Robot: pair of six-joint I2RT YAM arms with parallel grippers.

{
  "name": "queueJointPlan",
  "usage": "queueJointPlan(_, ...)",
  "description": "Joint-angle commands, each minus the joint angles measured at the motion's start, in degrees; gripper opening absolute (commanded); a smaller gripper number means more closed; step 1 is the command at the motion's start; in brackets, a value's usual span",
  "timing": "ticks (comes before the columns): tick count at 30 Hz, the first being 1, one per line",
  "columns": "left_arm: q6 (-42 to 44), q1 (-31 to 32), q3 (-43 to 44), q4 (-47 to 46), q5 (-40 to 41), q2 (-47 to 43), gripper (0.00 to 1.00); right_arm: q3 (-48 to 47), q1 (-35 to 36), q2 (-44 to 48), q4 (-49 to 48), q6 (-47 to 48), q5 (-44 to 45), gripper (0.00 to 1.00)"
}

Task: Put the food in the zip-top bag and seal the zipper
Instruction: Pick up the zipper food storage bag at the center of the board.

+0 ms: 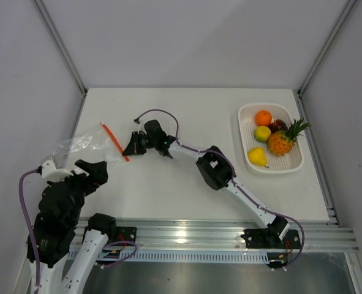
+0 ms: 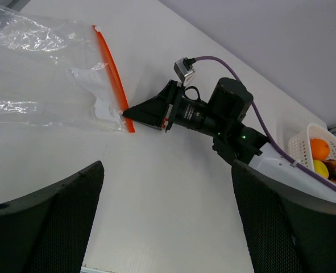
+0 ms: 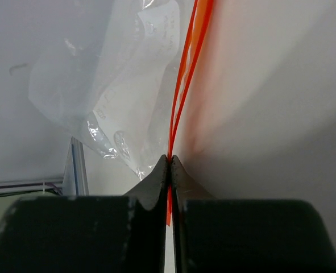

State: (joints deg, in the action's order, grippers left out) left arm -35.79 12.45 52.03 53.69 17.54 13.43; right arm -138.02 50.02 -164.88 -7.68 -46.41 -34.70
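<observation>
From above: the bag [image 1: 82, 147] lies flat at the left side of the table [image 1: 187, 190], its zipper [image 1: 114, 142] running diagonally along the mouth. The right gripper [image 1: 127, 152] reaches across and meets the zipper's near end, fingers pressed together on it. The left gripper [image 1: 95, 173] hovers by the bag's near side, spread wide, nothing in it. All the fruit sits well apart from the bag in the basket [image 1: 245, 131] on the right: orange [image 1: 263, 117], green fruit [image 1: 263, 133], pear [image 1: 257, 156], pineapple [image 1: 282, 142], and a dark fruit [image 1: 279, 125] half hidden among them.

Left wrist: two black fingers [image 2: 48, 222] frame the shot, far apart over bare table. Beyond them lies the crinkly bag, and the right gripper's tip pinches the lower end of the zipper. The basket peeks in at the right edge, the orange showing.

Right wrist, close up — the two fingers [image 3: 148, 190] are clamped together with the orange strip running between them. Above the pinch its two tracks part slightly — clear plastic bunches to the left.
</observation>
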Motion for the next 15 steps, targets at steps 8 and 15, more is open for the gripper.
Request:
queueJointPlan(8, 3.10, -0.49, 0.53, -1.83, -9.00, 0.54, 0.84, 42.27, -0.10, 36.86, -8.23, 10.10, 10.69, 0.00)
queueJointPlan(15, -1.29, -0.49, -3.24, -5.35, -23.50, 3.61, 0.74, 65.66, 1.57, 59.62, -2.01, 19.32, 20.27, 0.00)
